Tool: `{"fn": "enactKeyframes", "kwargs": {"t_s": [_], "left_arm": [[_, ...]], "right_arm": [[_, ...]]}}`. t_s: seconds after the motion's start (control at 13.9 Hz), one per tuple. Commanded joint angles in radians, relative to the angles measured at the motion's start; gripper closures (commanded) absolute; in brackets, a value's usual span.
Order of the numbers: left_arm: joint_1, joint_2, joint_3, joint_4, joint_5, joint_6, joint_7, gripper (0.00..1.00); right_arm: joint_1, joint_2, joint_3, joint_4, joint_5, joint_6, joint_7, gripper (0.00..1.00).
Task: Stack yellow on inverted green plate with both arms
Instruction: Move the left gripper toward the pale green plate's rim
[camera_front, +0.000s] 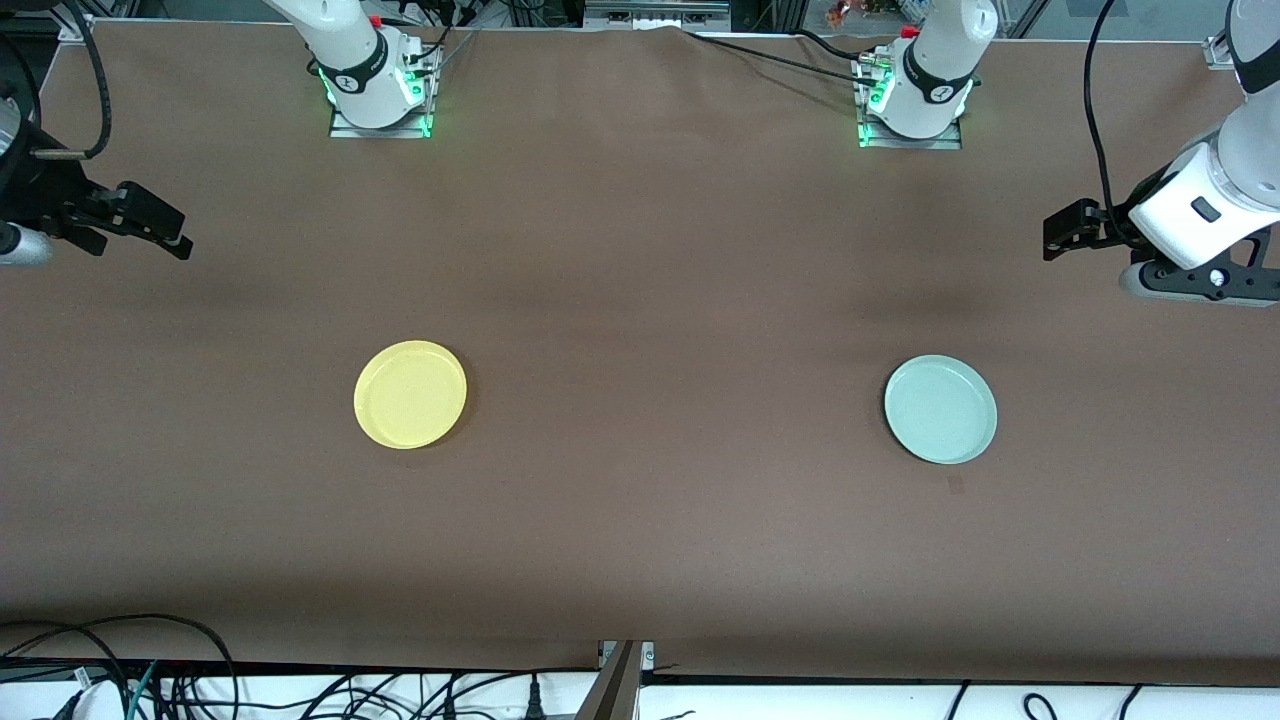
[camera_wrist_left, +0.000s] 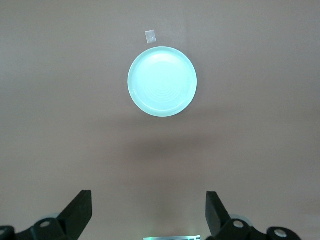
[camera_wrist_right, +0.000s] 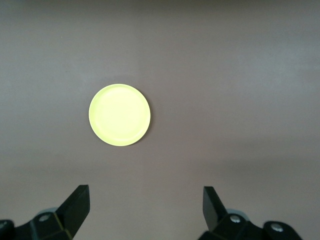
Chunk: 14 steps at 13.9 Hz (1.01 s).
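Note:
The yellow plate (camera_front: 410, 394) lies rim up on the brown table toward the right arm's end; it also shows in the right wrist view (camera_wrist_right: 119, 115). The pale green plate (camera_front: 940, 409) lies rim up toward the left arm's end and shows in the left wrist view (camera_wrist_left: 162, 82). My right gripper (camera_front: 160, 228) hangs open and empty high over the table's edge at the right arm's end (camera_wrist_right: 146, 200). My left gripper (camera_front: 1062, 228) hangs open and empty high over the left arm's end (camera_wrist_left: 149, 205). Both are well apart from the plates.
A small tape mark (camera_front: 955, 484) sits on the table just nearer the front camera than the green plate, seen too in the left wrist view (camera_wrist_left: 150, 36). The arm bases (camera_front: 378, 90) (camera_front: 915, 100) stand at the table's far edge. Cables (camera_front: 200, 690) lie below the near edge.

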<state>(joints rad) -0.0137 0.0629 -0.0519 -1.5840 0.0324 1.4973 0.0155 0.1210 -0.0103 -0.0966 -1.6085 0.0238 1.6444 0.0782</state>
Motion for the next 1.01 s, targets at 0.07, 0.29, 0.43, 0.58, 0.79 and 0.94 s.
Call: {"fn": "enactKeyframes", "kwargs": {"t_s": [0.07, 0.29, 0.43, 0.58, 0.79, 0.94], "left_arm": [[-0.002, 0.017, 0.003, 0.035, -0.017, -0.006, -0.009, 0.00], [-0.002, 0.018, 0.003, 0.035, -0.017, -0.006, -0.008, 0.00], [0.000, 0.018, 0.003, 0.033, -0.019, -0.008, -0.005, 0.00], [0.000, 0.025, 0.003, 0.024, -0.019, -0.019, 0.003, 0.00], [0.004, 0.070, 0.004, 0.018, -0.017, -0.080, 0.009, 0.00], [0.012, 0.135, 0.004, 0.030, -0.003, -0.060, 0.009, 0.00]], "right_arm": [[-0.004, 0.027, 0.006, 0.033, -0.016, -0.012, 0.009, 0.00], [-0.001, 0.027, 0.008, 0.033, -0.016, -0.012, 0.012, 0.00], [-0.001, 0.027, 0.008, 0.033, -0.008, -0.014, 0.015, 0.00], [0.002, 0.029, 0.008, 0.033, -0.004, -0.018, 0.012, 0.00], [0.002, 0.029, 0.008, 0.033, -0.013, -0.023, 0.008, 0.00], [0.002, 0.029, 0.008, 0.033, -0.018, -0.026, 0.008, 0.00]]}}
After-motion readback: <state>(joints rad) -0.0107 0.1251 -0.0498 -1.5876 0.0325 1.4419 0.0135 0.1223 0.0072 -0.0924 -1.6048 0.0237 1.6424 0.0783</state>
